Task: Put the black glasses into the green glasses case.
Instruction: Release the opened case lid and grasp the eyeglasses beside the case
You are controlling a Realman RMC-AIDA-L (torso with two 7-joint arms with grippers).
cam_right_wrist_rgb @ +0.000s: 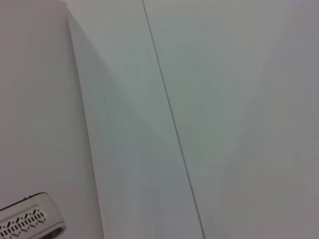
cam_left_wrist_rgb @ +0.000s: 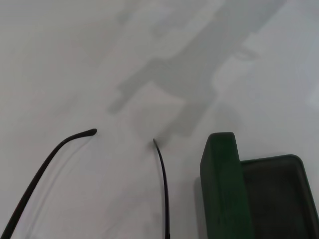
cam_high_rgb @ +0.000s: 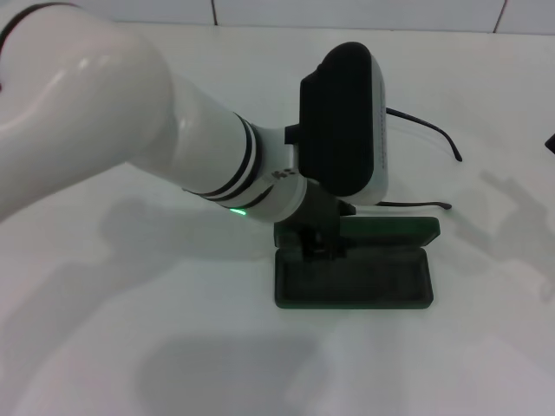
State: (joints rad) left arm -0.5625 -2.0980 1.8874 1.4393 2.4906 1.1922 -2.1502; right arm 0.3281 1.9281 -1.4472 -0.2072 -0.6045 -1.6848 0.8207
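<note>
Left gripper (cam_high_rgb: 323, 245) hangs low over the open green glasses case (cam_high_rgb: 353, 279) at its hinge side; finger state cannot be determined. Black glasses (cam_high_rgb: 431, 137) lie on the white table (cam_high_rgb: 130, 347) just behind the case, temple arms extended. Right arm is out of sight.

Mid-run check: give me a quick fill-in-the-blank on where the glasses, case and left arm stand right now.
1. The green glasses case lies ____ on the white table.
2. The black glasses have both temple arms ____ the case.
3. The arm reaching over the case is the robot's ____ arm.

Missing words: open; outside; left
</note>
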